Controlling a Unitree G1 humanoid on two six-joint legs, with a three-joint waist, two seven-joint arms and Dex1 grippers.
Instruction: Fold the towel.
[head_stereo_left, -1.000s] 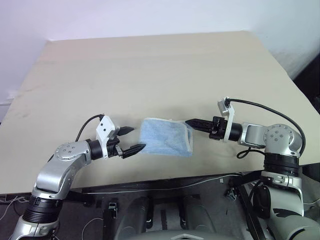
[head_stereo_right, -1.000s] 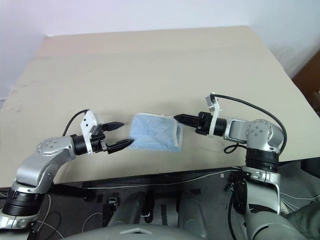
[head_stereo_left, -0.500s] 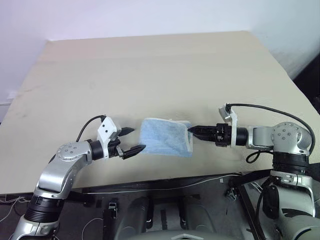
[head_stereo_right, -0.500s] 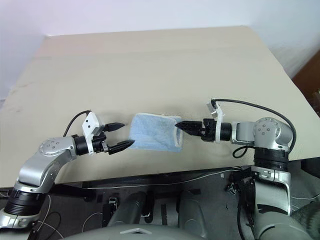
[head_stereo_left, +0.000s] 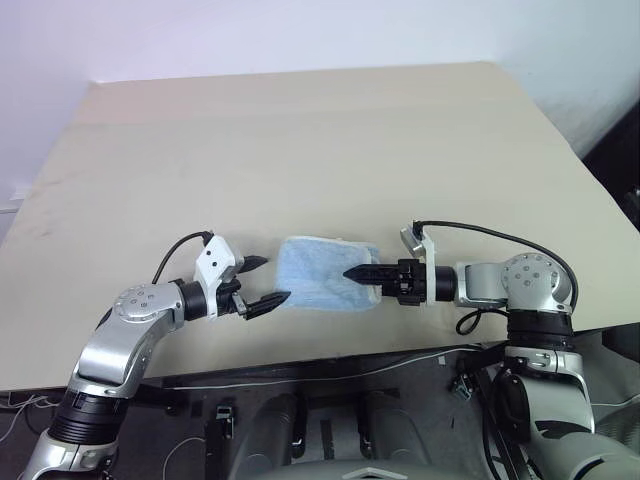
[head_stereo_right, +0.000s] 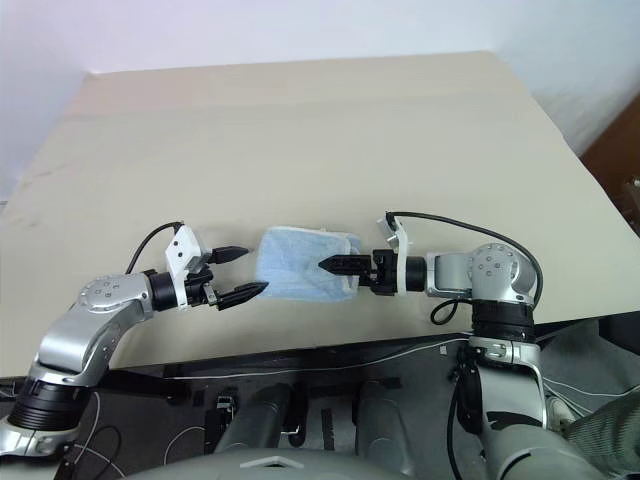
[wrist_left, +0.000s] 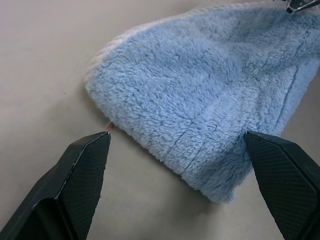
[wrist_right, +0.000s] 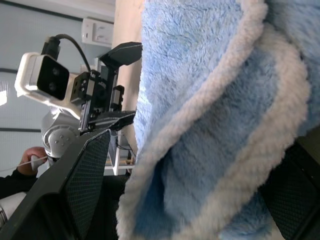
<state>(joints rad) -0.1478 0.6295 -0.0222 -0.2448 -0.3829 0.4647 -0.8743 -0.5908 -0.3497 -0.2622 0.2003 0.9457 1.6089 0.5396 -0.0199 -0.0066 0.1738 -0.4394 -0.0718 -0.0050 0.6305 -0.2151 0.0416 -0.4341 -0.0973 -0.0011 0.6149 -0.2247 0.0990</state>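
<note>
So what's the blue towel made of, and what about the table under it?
The towel looks like soft terry cloth: fuzzy, loopy pile, with a cream-white stitched edge in the right wrist view. The table looks like smooth, matte, pale beige board, maybe wood or laminate; its plain surface leaves that open.

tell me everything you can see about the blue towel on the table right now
The towel is light blue fluffy terry cloth with a cream-white stitched border, folded into a small, rounded-cornered bundle lying flat near the front edge of the tan table. The layered white-edged end faces the right gripper, whose open fingers reach over and around that end. The open left gripper sits at the opposite end, one fingertip over the towel's near corner.
</note>
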